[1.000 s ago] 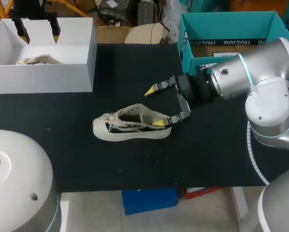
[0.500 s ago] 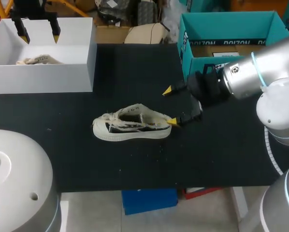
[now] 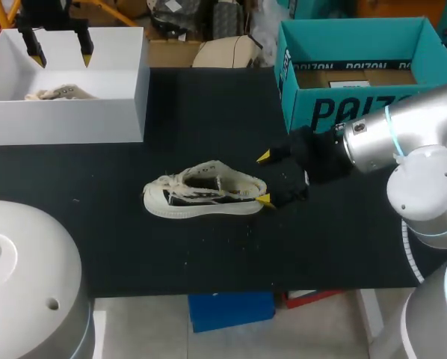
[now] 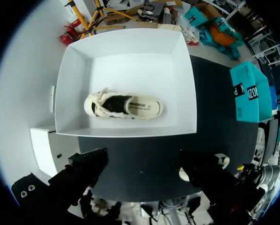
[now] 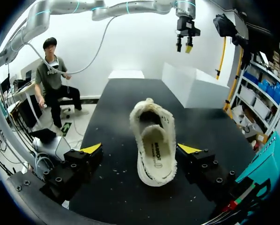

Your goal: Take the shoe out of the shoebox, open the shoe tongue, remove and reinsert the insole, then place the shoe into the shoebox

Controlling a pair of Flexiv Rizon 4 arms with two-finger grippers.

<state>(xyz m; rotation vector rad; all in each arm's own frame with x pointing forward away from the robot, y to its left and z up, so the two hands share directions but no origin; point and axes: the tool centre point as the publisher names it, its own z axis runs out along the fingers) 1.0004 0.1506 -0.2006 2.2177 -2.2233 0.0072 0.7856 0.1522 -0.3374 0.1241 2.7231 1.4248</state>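
Note:
A cream low-top shoe (image 3: 205, 192) lies on its sole in the middle of the black table (image 3: 208, 254), toe to the left. My right gripper (image 3: 264, 179) stands open just off its heel, one yellow tip on each side and neither touching. In the right wrist view the shoe (image 5: 154, 140) runs ahead from between the open fingers of that gripper (image 5: 140, 149), with its insole showing. My left gripper (image 3: 61, 54) hangs open above the white shoebox (image 3: 119, 90). A second cream shoe (image 4: 123, 104) lies in that shoebox (image 4: 187, 84), well ahead of the left gripper (image 4: 144, 173).
A teal open box (image 3: 358, 112) stands at the back right, close behind my right arm. The white shoebox fills the back left corner. My left arm's base (image 3: 22, 284) bulks at the front left.
My right gripper has moved to the right and down, to the shoe's heel, and turned a little. The shoe and the left arm have stayed put.

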